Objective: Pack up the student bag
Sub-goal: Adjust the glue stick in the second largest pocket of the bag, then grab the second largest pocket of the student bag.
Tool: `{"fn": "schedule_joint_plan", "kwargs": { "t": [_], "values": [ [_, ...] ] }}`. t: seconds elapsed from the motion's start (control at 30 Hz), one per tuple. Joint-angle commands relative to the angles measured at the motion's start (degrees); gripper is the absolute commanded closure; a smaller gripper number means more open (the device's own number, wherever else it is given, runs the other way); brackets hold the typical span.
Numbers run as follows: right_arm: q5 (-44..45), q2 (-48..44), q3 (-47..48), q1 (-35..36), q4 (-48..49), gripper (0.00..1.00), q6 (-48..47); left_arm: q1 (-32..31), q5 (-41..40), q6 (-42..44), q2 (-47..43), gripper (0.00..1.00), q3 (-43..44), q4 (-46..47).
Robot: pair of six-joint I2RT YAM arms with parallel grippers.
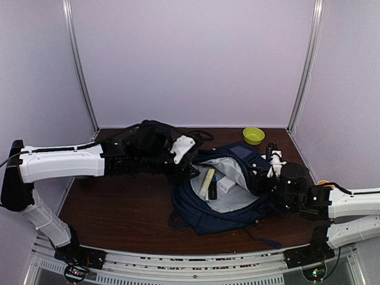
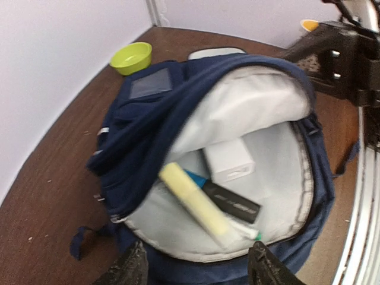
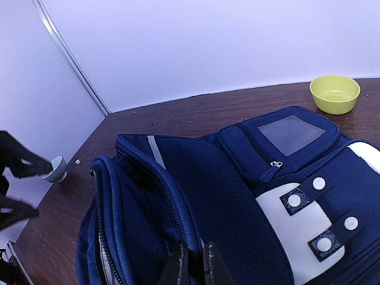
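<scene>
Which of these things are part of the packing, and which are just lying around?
Part of the job: student bag, yellow marker, white box and dark pen inside it; right tool pinching its rim.
Lying about: green bowl, small white cup.

The left arm (image 1: 59, 163), in the left half of the overhead view, is a long white shell between black joint housings, with a thin black cable along its upper edge. Its left hand (image 2: 199, 270) shows as two black, rough-textured fingers (image 2: 132, 268) at the bottom edge of the wrist view. The right arm (image 1: 356, 203), lower right, is also white, its black joints carrying small green lights. The right hand (image 3: 193, 267) has slim dark fingers (image 3: 178, 267) with brownish edges.
</scene>
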Motion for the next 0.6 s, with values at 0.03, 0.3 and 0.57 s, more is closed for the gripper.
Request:
{"fn": "schedule_joint_plan", "kwargs": {
  "t": [0.03,0.3,0.57],
  "values": [
    [2.0,-1.8,-0.8,-1.3,-1.4,1.0,-0.2,9.2,3.1,4.7,-2.4,0.43,-2.8,-3.4],
    [-2.4,-6.6,2.3,-0.2,-11.9,1.0,0.8,15.1,18.5,13.2,-0.2,0.45,-3.3,-1.7],
    [-1.7,-13.0,5.0,0.2,-21.9,1.0,0.3,16.9,24.5,18.6,7.5,0.5,1.6,-2.9]
  ]
}}
